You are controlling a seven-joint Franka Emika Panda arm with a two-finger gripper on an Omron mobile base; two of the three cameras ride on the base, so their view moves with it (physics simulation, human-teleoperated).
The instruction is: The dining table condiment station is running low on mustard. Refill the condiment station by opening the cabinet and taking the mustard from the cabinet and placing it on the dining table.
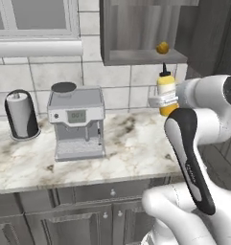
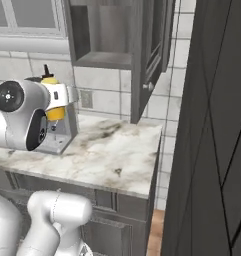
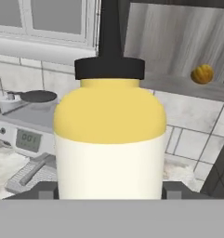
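Observation:
My gripper (image 3: 108,190) is shut on the mustard (image 3: 108,139), a yellow squeeze bottle with a paler band and a dark nozzle. A dark fingertip (image 3: 45,190) shows at each side of the bottle. The upright mustard (image 1: 166,86) hangs in the air above the right end of the wall counter, clamped by the gripper (image 1: 164,101). The cabinet (image 1: 136,28) stands open behind and above it, its door (image 2: 152,55) swung out to the right. In the right base view the mustard (image 2: 56,112) sits partly hidden behind the wrist. The dining table is out of view.
A small round yellow thing (image 1: 162,47) lies on the cabinet shelf. On the marbled wall counter (image 1: 131,143) stand a coffee machine (image 1: 77,122) and a paper towel roll (image 1: 22,115). A tall dark panel (image 2: 212,125) bounds the right side. Grey drawer units (image 1: 88,210) sit below.

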